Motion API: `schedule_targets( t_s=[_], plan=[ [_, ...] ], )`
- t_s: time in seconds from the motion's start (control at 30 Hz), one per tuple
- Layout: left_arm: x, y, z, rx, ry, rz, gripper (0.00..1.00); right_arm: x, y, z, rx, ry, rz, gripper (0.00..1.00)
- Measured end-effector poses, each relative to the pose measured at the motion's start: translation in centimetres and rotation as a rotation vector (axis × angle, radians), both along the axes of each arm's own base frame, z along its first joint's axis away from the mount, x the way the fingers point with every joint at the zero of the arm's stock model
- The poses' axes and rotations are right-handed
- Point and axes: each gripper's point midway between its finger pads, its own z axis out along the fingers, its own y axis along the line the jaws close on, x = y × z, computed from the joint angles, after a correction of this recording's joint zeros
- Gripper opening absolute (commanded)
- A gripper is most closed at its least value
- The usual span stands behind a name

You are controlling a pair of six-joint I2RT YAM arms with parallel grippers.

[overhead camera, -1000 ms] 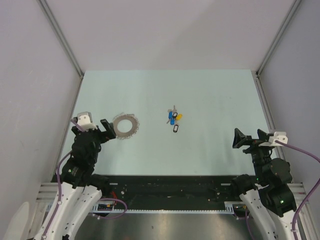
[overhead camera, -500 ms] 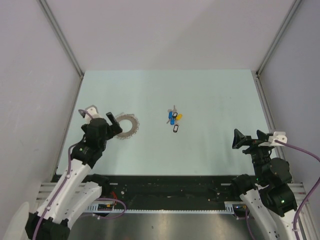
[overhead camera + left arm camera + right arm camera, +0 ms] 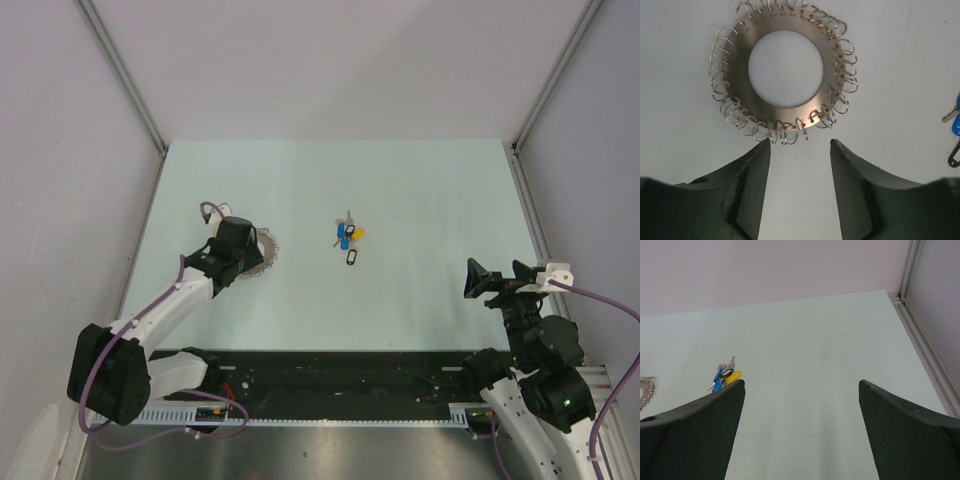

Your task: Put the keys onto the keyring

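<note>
**Top view.** My left pincer [image 3: 238, 243] hangs over the left part of the keyring [image 3: 264, 256], which lies flat on the pale table [image 3: 420, 190]. The keys [image 3: 347, 240] lie clustered to its right, well apart. My right pincer [image 3: 494, 278] hangs near the right edge.

**Left wrist view.** My left pincer [image 3: 800, 145] has its jaws parted and grips nothing. The keyring [image 3: 785, 114] lies just beyond the tips. The keys [image 3: 955, 127] show at the right edge.

**Right wrist view.** My right pincer [image 3: 801, 385] is spread wide and empty. The keys [image 3: 722, 376] lie far left, and the keyring [image 3: 645, 389] is at the frame edge.
</note>
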Motion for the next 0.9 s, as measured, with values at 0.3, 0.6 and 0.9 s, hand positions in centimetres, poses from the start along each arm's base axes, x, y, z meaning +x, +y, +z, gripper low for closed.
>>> schedule_targets(
  t_s=[0.3, 0.6, 0.9],
  plan=[
    [1.3, -1.5, -1.9, 0.002, 0.034, -0.019, 0.38, 0.0, 0.1, 0.0, 0.000, 0.000, 0.005, 1.00],
    [1.6, -2.1, -4.8, 0.019, 0.104, -0.025, 0.32, 0.0, 0.1, 0.0, -0.001, 0.000, 0.008, 1.00],
    [1.6, -2.6, -6.7, 0.014, 0.152, -0.024, 0.18, 0.0, 0.3, 0.0, -0.001, 0.000, 0.015, 1.00]
  ],
)
